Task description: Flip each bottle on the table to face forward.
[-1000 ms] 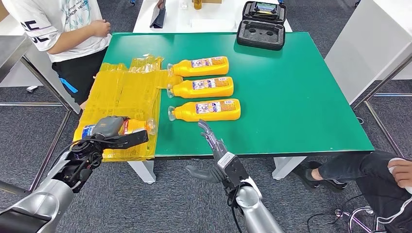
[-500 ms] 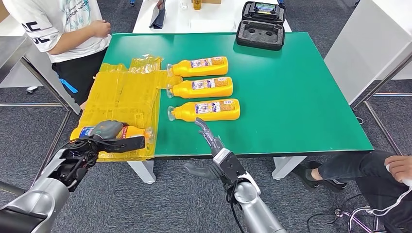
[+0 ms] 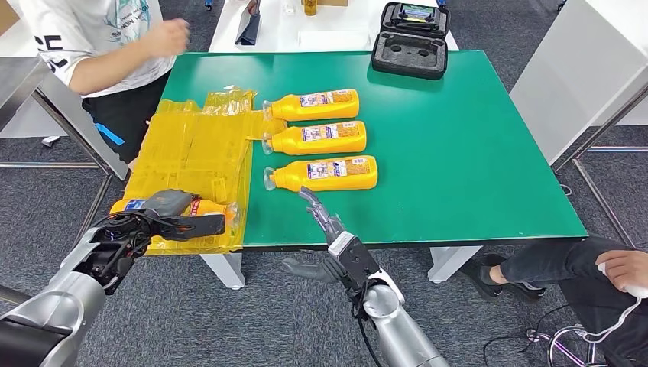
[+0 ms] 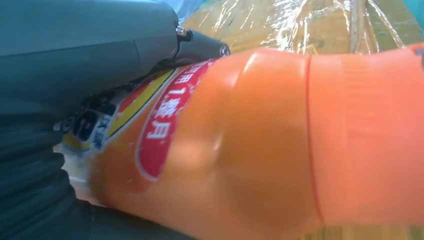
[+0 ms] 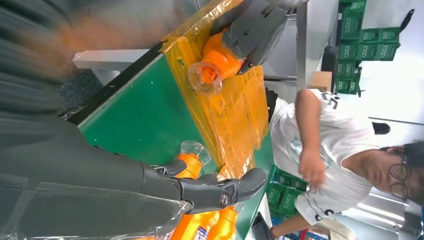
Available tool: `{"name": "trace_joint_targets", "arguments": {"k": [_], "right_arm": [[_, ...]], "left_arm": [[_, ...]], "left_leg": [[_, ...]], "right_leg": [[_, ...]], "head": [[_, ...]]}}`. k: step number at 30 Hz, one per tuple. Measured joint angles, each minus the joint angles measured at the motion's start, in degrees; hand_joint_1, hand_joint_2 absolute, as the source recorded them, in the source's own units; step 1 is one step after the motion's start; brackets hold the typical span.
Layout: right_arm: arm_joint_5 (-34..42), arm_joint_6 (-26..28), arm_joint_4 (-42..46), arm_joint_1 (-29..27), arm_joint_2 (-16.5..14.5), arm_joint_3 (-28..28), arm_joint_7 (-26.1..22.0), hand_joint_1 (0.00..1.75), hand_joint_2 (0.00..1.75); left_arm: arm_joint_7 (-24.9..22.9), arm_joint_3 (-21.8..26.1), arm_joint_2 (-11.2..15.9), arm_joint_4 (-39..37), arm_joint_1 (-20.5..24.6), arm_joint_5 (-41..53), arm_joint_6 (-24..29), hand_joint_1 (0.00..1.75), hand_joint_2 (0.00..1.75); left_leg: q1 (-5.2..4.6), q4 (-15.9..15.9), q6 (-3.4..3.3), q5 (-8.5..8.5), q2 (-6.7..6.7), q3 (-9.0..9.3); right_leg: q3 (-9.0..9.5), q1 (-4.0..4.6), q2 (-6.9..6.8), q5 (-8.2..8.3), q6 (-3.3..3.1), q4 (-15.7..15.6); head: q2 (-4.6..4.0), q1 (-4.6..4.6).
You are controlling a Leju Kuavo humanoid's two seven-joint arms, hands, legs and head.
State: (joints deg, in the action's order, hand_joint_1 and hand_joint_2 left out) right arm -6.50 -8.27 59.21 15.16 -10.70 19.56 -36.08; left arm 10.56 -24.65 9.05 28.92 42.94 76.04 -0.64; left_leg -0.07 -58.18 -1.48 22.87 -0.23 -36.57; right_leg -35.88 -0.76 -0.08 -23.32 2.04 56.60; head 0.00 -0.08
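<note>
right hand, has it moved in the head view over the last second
Yes. The right hand has slid toward the robot's left along the table's near edge; its fingertips now point below the neck of the nearest bottle, which has stayed put.

Held bottle mostly covered by left hand, its label blurred close up

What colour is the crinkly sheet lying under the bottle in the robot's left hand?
Yellow-orange, see-through plastic sheet, shown best in the head view.
</note>
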Motion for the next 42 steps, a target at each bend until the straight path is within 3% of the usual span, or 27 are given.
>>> {"name": "trace_joint_targets", "arguments": {"k": [17,26,33,37,42], "right_arm": [[0.14,-0.15,-0.15,-0.34,-0.12,0.00,1.83,0.00,1.75],[0.22,-0.02,-0.13,-1.00,-0.10,-0.07,2.87,0.00,1.75],[0.32,0.15,1.16,-2.63,-0.10,-0.43,4.20,0.00,1.75],[0.32,0.41,2.19,-3.75,-0.10,-0.87,4.63,0.00,1.75],[0.09,0.42,3.26,-5.02,-0.10,-1.17,5.09,0.00,1.75]], "left_arm": [[-1.14,-0.01,0.21,-0.87,0.07,-0.56,0.20,0.00,1.75],[5.98,-0.16,3.73,1.28,-0.14,-2.60,-6.51,0.00,1.75],[8.45,-1.13,4.93,2.67,-0.14,-4.18,-8.91,0.00,1.75],[8.89,-1.79,4.92,2.75,0.02,-5.02,-8.50,0.00,1.75],[8.97,-2.08,4.28,2.90,-0.33,-7.93,-3.57,0.00,1.75]], "left_leg": [[0.00,0.01,0.00,0.01,-0.01,0.04],[0.02,0.02,0.02,0.02,0.02,0.24],[0.02,0.02,0.02,0.02,0.01,0.28],[0.02,0.02,0.02,0.01,0.01,0.28],[0.01,0.02,0.02,0.02,0.01,0.26]], "right_leg": [[0.06,0.00,0.00,0.00,0.00,0.00],[0.19,0.03,0.02,-0.01,-0.03,0.01],[0.23,0.02,0.02,-0.02,-0.04,0.00],[0.22,0.02,0.01,-0.02,-0.04,0.00],[0.20,0.02,0.01,-0.02,-0.04,0.00]], "head": [[0.00,0.01],[0.00,0.00],[0.00,0.01],[0.00,0.01],[0.00,0.00]]}}
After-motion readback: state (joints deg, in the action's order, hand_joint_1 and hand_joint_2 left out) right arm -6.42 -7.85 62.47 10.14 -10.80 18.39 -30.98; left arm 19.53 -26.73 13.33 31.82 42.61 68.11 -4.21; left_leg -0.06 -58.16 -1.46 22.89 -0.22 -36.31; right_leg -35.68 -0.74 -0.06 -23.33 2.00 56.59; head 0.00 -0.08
